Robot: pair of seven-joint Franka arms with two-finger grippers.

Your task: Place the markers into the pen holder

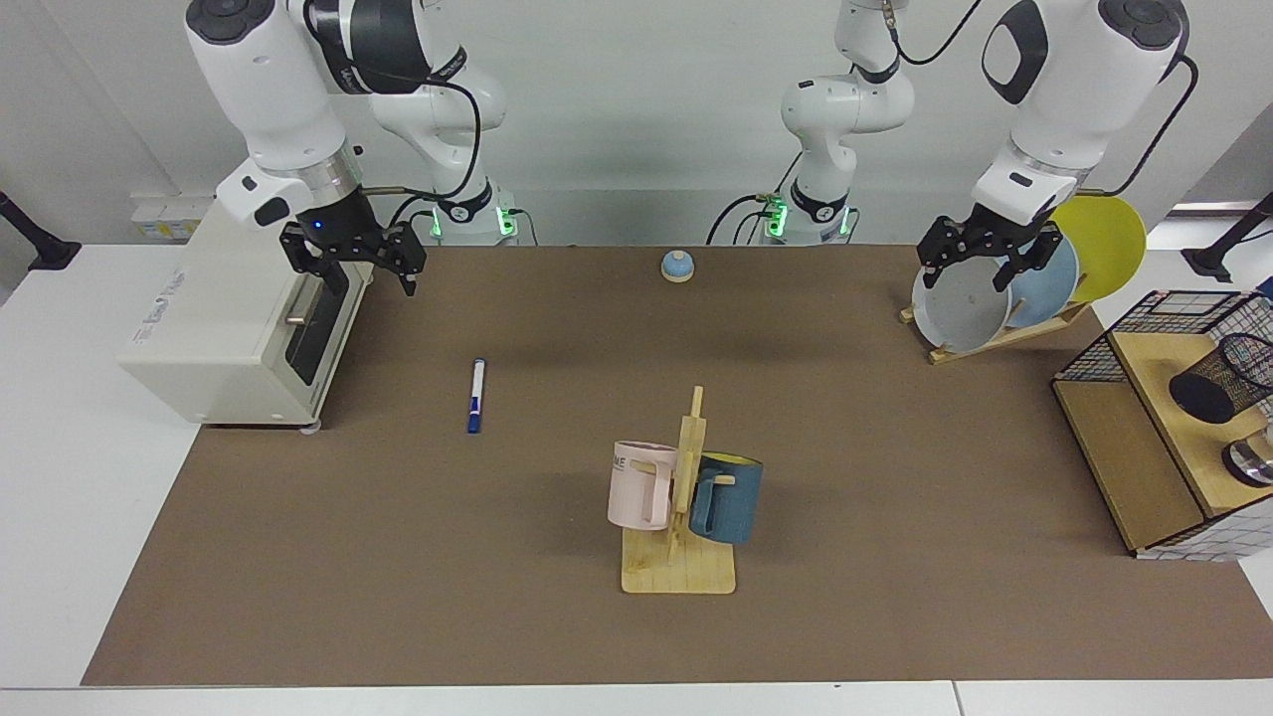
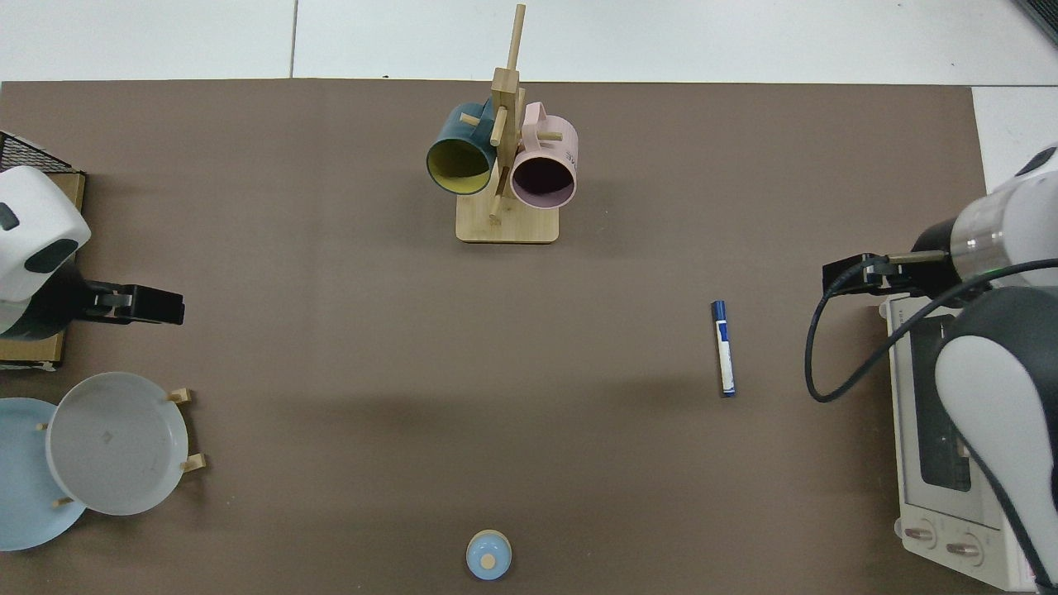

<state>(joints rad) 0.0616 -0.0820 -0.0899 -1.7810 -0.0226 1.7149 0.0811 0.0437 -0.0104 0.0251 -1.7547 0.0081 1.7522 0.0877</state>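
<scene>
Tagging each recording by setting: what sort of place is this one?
Most likely a robotics lab test bench, not a real kitchen or office. Two fixed arms stand behind a brown mat set with mixed props: a toaster oven, a mug rack, a marker and a pen holder.

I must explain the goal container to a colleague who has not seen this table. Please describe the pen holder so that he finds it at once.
In the facing view, look at the far right edge, where a wooden shelf with a square-grid wire basket stands. On its upper board is the pen holder, a small black wire-mesh cup. It appears tilted, and it is mesh and dark, unlike the shiny round metal object beside it.
</scene>
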